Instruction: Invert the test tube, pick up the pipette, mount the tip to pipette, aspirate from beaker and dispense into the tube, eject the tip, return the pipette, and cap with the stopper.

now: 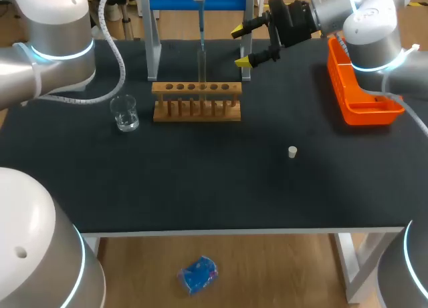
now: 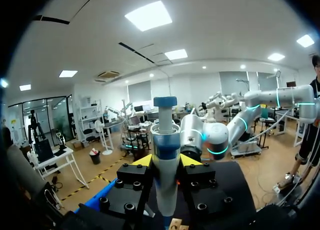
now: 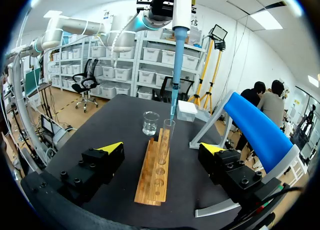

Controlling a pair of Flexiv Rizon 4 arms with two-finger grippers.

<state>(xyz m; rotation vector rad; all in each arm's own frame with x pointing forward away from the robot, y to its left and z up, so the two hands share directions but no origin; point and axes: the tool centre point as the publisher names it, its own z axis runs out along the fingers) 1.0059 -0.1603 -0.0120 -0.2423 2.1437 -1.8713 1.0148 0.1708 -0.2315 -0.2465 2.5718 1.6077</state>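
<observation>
Above the wooden rack [image 1: 196, 101], pipette [image 2: 165, 160] upright in left arm's jaws.

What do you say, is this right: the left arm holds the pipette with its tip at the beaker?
No. The left arm holds the pipette, but its tip is at the test tube, not the beaker; the right wrist view shows it.
</observation>
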